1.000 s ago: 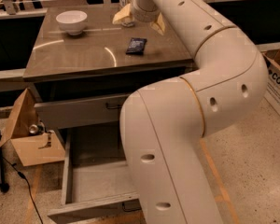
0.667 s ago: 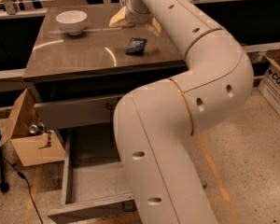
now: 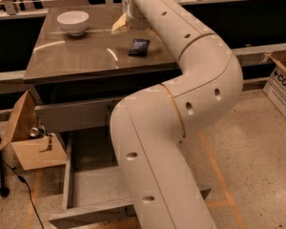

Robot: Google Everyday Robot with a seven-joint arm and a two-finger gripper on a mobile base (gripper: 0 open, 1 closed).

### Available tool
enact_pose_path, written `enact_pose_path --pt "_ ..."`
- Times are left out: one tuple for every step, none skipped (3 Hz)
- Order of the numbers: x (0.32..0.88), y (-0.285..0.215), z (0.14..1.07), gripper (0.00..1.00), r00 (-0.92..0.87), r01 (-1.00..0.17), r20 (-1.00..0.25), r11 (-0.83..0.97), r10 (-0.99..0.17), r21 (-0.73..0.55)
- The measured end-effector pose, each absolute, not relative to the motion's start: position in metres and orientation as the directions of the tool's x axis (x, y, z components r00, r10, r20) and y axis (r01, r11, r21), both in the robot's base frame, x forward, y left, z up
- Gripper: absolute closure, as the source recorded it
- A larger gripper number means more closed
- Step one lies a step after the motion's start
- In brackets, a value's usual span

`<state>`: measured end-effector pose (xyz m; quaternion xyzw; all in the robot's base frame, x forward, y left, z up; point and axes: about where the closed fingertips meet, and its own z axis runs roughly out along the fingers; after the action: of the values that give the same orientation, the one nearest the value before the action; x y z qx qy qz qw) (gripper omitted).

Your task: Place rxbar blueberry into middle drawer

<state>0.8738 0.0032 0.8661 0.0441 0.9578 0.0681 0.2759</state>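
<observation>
The rxbar blueberry (image 3: 139,46), a dark navy packet, lies flat on the grey-brown counter top (image 3: 86,56), right of centre. My gripper (image 3: 133,22) is at the end of the white arm, over the back of the counter just behind the bar; the arm hides most of it. It does not hold the bar. The middle drawer (image 3: 95,182) stands pulled open low at the front of the cabinet, with a bare grey floor. My arm covers its right half.
A white bowl (image 3: 73,22) sits at the counter's back left. The gripper's tan fingers are open. A closed drawer front (image 3: 71,116) is above the open one. Open cardboard boxes stand on the floor at left (image 3: 35,149) and far right (image 3: 281,87).
The arm's upper part and the gripper have swung left over the back of the counter. The bar, the bowl and the drawer have not moved.
</observation>
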Motion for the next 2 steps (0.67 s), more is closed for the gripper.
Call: enact_pose_path --pt "0.8738 -0.0069 0.8554 0.00 -0.852 0.078 -0.507 0.989 0.130 0.123" --pt "0.8733 -0.0069 0.8537 0.00 -0.854 0.078 -0.504 0.990 0.128 0.119"
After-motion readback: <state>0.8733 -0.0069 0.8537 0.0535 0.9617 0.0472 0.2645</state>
